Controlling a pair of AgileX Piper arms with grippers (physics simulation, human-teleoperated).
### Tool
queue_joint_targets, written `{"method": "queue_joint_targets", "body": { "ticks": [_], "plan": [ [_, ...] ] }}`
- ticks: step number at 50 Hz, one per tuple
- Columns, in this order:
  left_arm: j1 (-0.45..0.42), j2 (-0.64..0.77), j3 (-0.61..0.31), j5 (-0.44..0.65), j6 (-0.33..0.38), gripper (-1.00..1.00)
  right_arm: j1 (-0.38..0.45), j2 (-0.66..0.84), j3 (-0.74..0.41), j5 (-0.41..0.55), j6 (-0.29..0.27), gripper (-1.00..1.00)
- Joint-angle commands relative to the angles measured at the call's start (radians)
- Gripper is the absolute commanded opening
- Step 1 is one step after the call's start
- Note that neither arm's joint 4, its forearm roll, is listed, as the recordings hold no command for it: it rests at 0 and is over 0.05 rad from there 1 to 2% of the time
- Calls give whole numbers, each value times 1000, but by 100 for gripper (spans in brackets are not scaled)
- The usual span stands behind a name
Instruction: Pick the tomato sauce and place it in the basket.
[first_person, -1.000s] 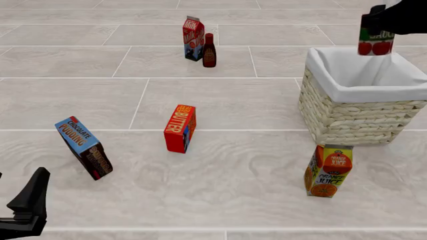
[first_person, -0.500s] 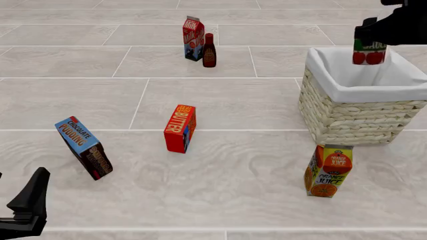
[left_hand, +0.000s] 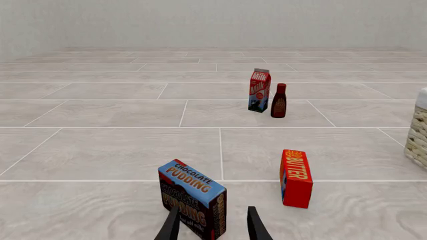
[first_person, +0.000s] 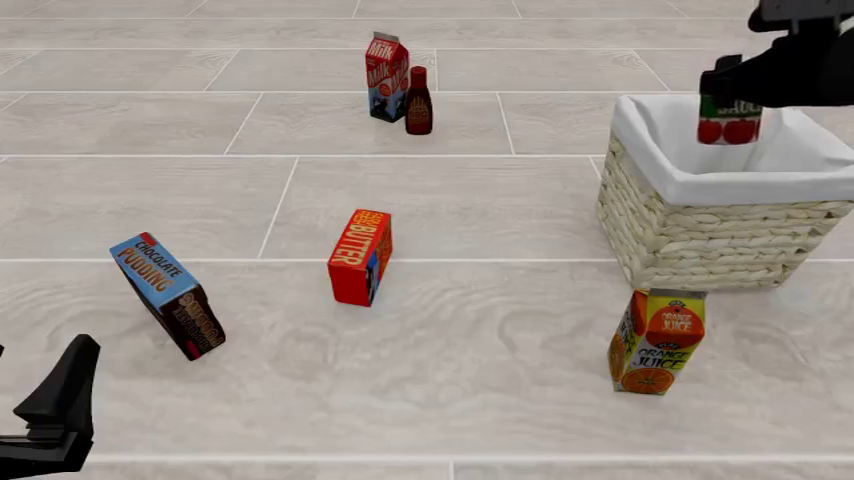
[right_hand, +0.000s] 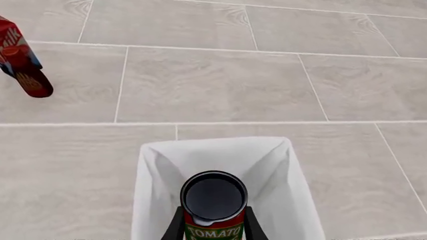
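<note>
Left wrist: the left gripper (left_hand: 213, 227) hangs with fingers parted on nothing, the pudding box (left_hand: 192, 198) just ahead, the butter box (left_hand: 296, 178) at its 3 o'clock; keep this arm parked.
Front: the right gripper (first_person: 731, 92) pinches the can (first_person: 729, 124) over the basket (first_person: 707, 225) mouth, lower half below the far rim, toward 11 to 12 o'clock of centre.
Right wrist: the can (right_hand: 213, 207) sits upright between the fingers above the white lining.
Advice: lower straight, clear of the cloth, and part the fingers only once it is deep inside.
</note>
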Motion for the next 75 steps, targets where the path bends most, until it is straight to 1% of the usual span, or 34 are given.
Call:
{"method": "queue_joint_targets", "body": {
  "ticks": [1, 26, 75],
  "plan": [
    [0, 0, 0, 0, 0, 100, -4, 18, 11, -19, 17, -100],
    [0, 0, 0, 0, 0, 100, -12, 60, 28, -50, 19, -100],
    [0, 0, 0, 0, 0, 100, -24, 195, -45, -69, 26, -100]
  ]
}}
